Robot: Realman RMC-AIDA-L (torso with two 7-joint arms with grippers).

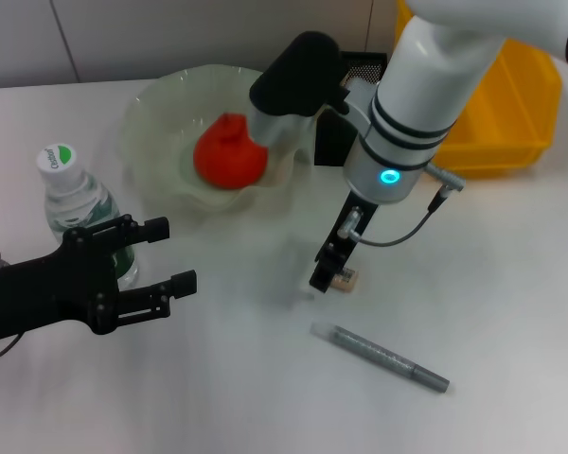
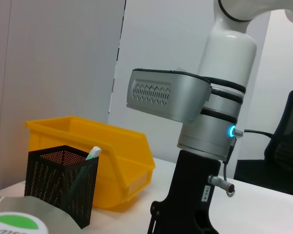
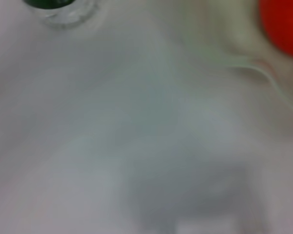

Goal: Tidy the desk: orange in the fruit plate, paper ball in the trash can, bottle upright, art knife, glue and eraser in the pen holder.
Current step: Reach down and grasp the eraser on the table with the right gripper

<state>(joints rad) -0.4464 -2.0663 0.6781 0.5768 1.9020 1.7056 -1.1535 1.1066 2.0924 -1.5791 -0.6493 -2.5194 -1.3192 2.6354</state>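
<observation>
A: Nearest the head camera is the left hand (image 1: 166,255), matte black and angular, low over the white table (image 1: 511,312). Its two fingers stand apart, with nothing between them.

B: And the bottle?

A: The bottle (image 1: 80,213) stands upright just behind that hand, clear ribbed plastic with a green label and a white cap with a green mark. The hand's upper finger partly covers its middle; I cannot tell if they touch.

B: What lies in front of the right arm?

A: A slim grey pen (image 1: 381,357), glittery along the barrel, lying slantwise on the table. Just beyond it the right hand (image 1: 329,274) points down at the table, black and narrow under a white and silver wrist with a glowing blue ring. The eraser (image 1: 344,279), a tiny beige block, sits at its tip. The fingers are part open by it, though whether they truly clamp it I cannot tell.

B: The fruit?

A: The orange (image 1: 229,151), red-orange with a puckered top, rests inside the plate (image 1: 156,113), a pale green translucent bowl with a ruffled rim.

B: Farther back?

A: The holder (image 2: 61,183), a black square box of fine metal mesh, stands beside the plate, mostly hidden behind the right arm in the head view. The left wrist view shows a pale green tipped stick leaning inside it. Just behind it is the bin (image 1: 511,104), smooth bright yellow plastic with sloped walls.
</observation>
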